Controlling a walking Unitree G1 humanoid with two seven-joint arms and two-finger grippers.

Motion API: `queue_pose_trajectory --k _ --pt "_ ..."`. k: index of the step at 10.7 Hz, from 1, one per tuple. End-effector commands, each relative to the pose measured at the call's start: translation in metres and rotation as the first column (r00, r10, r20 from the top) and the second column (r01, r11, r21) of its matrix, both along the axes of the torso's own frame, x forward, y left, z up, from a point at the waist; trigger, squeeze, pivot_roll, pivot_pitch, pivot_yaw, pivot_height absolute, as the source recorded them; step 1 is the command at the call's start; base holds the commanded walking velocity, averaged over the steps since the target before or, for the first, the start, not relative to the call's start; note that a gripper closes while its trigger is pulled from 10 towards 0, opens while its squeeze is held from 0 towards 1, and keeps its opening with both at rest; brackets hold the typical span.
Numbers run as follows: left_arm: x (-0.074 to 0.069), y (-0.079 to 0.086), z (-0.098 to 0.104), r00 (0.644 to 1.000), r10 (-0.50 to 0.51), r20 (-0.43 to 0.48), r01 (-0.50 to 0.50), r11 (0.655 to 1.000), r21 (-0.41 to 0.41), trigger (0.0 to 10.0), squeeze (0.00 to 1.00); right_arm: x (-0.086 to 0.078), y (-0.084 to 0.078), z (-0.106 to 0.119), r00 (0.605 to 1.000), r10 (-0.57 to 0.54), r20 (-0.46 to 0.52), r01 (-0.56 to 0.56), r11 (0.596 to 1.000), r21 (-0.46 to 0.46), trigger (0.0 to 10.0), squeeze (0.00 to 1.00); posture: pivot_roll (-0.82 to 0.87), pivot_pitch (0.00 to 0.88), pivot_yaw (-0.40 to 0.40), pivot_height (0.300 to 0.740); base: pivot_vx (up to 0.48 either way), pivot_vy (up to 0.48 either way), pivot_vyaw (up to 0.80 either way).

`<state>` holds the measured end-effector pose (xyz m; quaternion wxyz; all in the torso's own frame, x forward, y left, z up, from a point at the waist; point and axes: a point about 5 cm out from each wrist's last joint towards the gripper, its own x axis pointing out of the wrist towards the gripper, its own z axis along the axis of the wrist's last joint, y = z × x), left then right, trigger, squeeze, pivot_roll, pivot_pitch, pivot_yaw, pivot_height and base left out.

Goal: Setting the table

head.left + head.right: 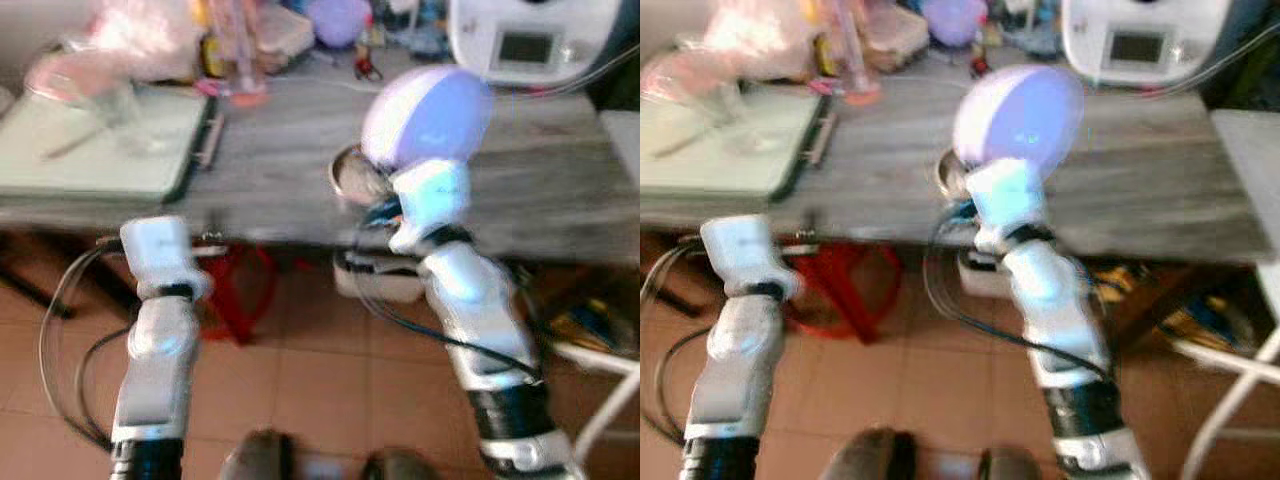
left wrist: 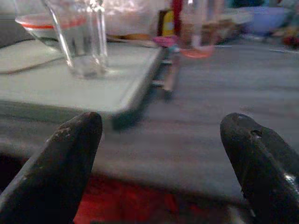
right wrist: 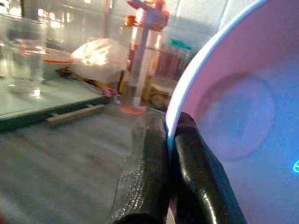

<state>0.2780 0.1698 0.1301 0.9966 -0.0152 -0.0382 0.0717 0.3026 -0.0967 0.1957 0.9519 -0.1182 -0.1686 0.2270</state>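
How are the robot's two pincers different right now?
The right pincer is shut on a purple plate's rim, held up over the table; the left pincer is open and holds nothing. The right is raised higher; the left sits low at the table's edge. Both have two black fingers.

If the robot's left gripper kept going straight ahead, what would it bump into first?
Probably the green tray on the table. The open left gripper points over the table edge toward the tray's near corner, with the glass standing further back. Depth is hard to judge.

Plate (image 3: pixel 243 140) smooth, glossy; glass (image 2: pixel 79 37) clear; table (image 1: pixel 300 170) matt grey woodgrain; right claw (image 3: pixel 163 186) fingers black, slightly shiny.
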Motion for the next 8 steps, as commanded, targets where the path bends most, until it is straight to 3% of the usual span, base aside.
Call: queue_pose_trajectory --k 1,5,8 --pt "0.000 -0.006 0.002 1.000 -0.020 0.010 0.020 1.000 0.000 10.0 0.00 0.002 -0.005 0.004 0.999 -0.025 0.019 0.025 1.000 -0.009 10.0 0.00 0.00 0.143 0.049 0.740 0.480 0.000 0.00" --pt "-0.008 0.005 0.007 1.000 0.005 0.021 -0.005 1.000 0.027 10.0 0.00 0.031 -0.005 0.000 0.997 -0.063 -0.045 0.057 0.992 -0.116 10.0 0.00 0.05 0.186 0.053 0.740 0.000 0.000 0.00" --pt "-0.023 0.014 0.011 0.999 0.037 0.010 -0.037 0.998 0.057 10.0 0.00 0.053 0.005 0.016 0.999 0.054 0.006 -0.051 0.968 -0.248 10.0 0.00 0.11 0.241 0.061 0.740 0.000 0.000 0.00"
